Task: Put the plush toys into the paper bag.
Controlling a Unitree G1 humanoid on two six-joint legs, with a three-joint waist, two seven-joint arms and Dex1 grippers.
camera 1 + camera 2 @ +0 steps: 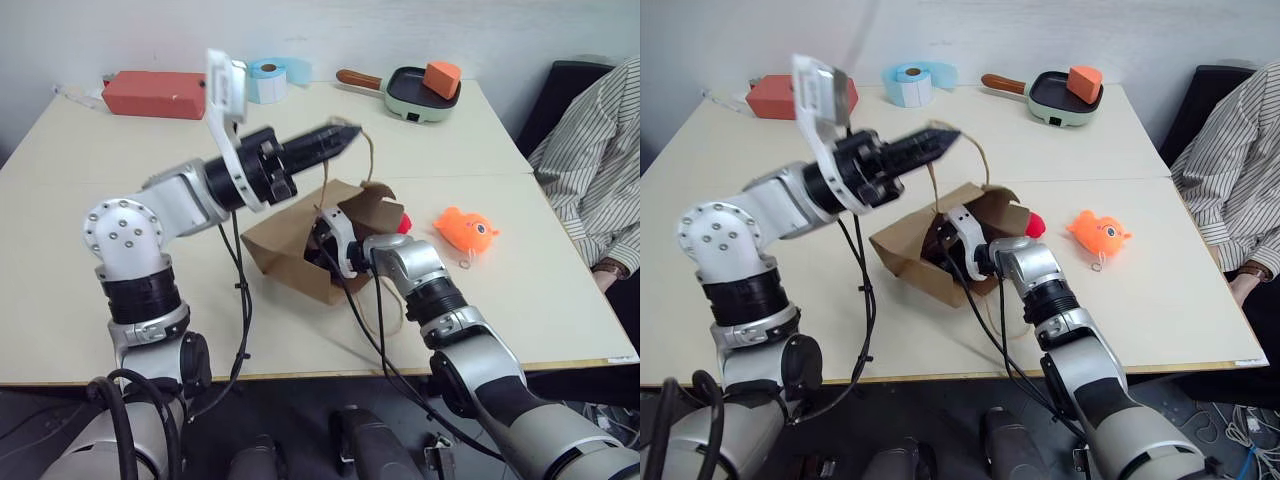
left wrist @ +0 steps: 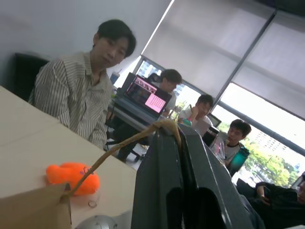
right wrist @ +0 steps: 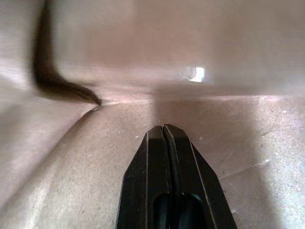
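While the left gripper (image 1: 345,132) pinches the paper bag's (image 1: 285,255) cord handle and the right gripper (image 3: 164,128), closed empty, is inside, the orange fish (image 1: 466,230), likely soft and light, suits a mid-body grasp.

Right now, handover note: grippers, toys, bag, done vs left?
Left gripper: shut on a cord handle of the paper bag, holding it up above the table.
Right gripper: shut, empty, reaching inside the bag's mouth.
Red plush toy: just visible at the bag's far edge; whether it is inside I cannot tell.
Orange fish: on the table, to the right of the bag, untouched.
Left: withdraw the right gripper, check the red toy, bag the fish.
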